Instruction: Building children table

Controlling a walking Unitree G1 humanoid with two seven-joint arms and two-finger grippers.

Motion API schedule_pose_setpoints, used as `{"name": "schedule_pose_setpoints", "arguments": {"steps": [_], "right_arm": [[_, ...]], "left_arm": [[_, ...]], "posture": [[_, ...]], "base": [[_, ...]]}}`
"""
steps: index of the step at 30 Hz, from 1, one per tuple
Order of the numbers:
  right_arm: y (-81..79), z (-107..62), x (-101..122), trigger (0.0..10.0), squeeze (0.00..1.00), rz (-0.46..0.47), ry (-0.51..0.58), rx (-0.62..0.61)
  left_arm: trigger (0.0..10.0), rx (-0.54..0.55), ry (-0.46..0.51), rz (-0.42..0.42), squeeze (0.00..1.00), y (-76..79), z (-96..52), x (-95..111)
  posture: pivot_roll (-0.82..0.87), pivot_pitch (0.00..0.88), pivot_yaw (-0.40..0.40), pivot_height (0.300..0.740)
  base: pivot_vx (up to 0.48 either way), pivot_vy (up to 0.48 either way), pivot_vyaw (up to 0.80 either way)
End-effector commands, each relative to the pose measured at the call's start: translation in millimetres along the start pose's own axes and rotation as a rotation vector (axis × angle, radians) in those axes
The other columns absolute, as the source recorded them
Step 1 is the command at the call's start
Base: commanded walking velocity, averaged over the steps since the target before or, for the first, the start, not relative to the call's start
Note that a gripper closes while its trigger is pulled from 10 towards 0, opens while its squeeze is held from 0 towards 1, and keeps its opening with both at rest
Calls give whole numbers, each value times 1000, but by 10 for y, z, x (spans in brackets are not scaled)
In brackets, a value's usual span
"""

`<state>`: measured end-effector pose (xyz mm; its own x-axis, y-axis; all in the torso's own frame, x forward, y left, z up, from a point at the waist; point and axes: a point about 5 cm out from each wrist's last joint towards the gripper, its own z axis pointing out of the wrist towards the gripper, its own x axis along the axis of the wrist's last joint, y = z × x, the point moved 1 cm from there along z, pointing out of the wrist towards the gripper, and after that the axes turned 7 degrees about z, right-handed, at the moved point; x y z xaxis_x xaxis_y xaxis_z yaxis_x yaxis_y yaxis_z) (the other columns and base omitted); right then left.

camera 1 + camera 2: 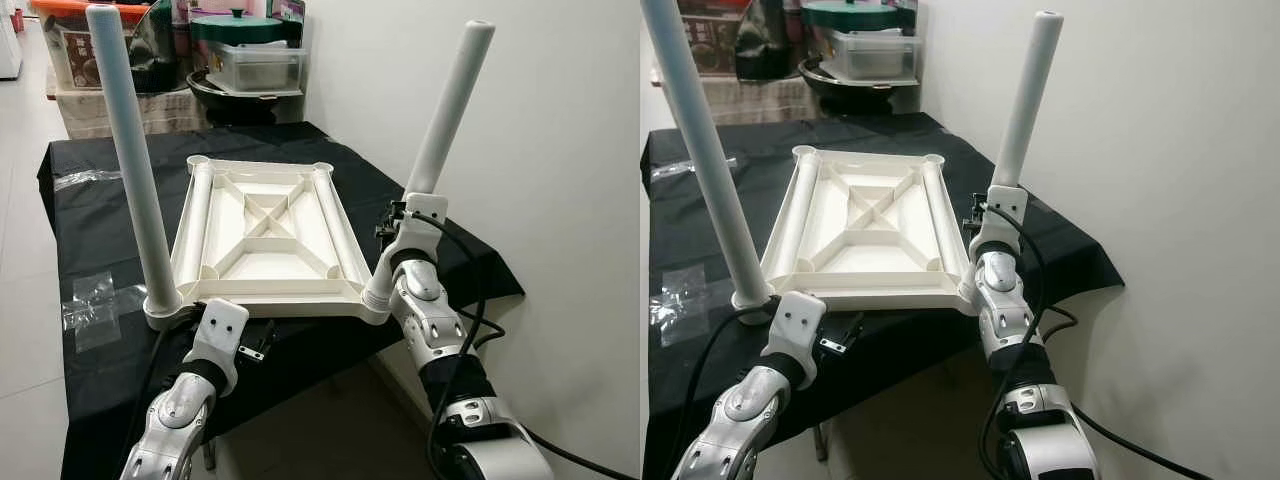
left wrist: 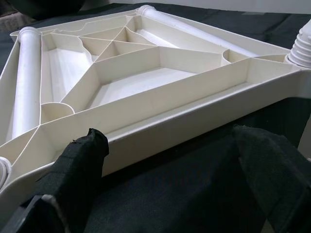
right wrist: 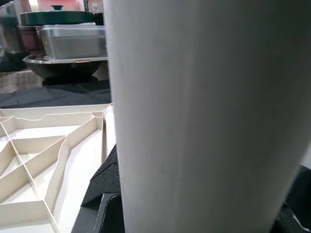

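1. The tabletop (image 1: pixel 265 235) lies upside down on the black cloth (image 1: pixel 90 230), with its ribbed underside facing up.
2. Two more legs lie flat inside the tabletop, one along each long side.
3. The left leg (image 1: pixel 130 160) stands upright in the near left corner socket.
4. The right leg (image 1: pixel 445 110) stands in the near right corner socket, but it leans outward, away from the tabletop.
5. The right gripper (image 1: pixel 405 215) is pressed around the lower part of the right leg; in the right wrist view the leg (image 3: pixel 204 116) is very close between the black fingers.
6. The left gripper (image 2: pixel 165 160) is spread wide and holds nothing; it points at the near edge of the tabletop, just beside it.
7. I judge the step is seating the right leg. To do it well, bring the leg straight above its socket first, then push or turn it along its own axis.
8. The left gripper could press the near edge down, so the tabletop does not slide on the cloth.
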<state>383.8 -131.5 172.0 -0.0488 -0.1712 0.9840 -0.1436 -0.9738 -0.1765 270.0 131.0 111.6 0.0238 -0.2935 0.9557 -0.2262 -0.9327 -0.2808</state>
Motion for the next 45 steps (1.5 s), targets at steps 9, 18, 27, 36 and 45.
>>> {"name": "schedule_pose_setpoints", "arguments": {"steps": [9, 18, 27, 36, 45], "right_arm": [[89, -41, -166, 10000, 0, -40, -100, -28], [45, -45, -65, 10000, 0, -34, -78, -11], [40, -61, -40, 10000, 0, -36, -76, -10], [37, -67, -31, 10000, 0, -34, -78, -9], [22, -75, -34, 10000, 0, -22, -80, -3]], "left_arm": [[10000, -23, -1, -1, 0, 57, 35, -14], [10000, -26, 2, -3, 0, 71, 47, -13], [10000, -30, 4, -4, 0, 79, 54, -15], [10000, -28, 4, -2, 0, 72, 57, -20], [10000, -29, 8, -6, 0, 67, 61, -11]], "posture": [[15, 0, -105, 740], [11, 0, -105, 740], [9, 0, -105, 740], [11, 0, -107, 740], [12, 0, -106, 740]], "base": [[0, 0, 0], [0, 0, 0], [0, 0, 0], [0, 0, 0], [0, 0, 0]]}}
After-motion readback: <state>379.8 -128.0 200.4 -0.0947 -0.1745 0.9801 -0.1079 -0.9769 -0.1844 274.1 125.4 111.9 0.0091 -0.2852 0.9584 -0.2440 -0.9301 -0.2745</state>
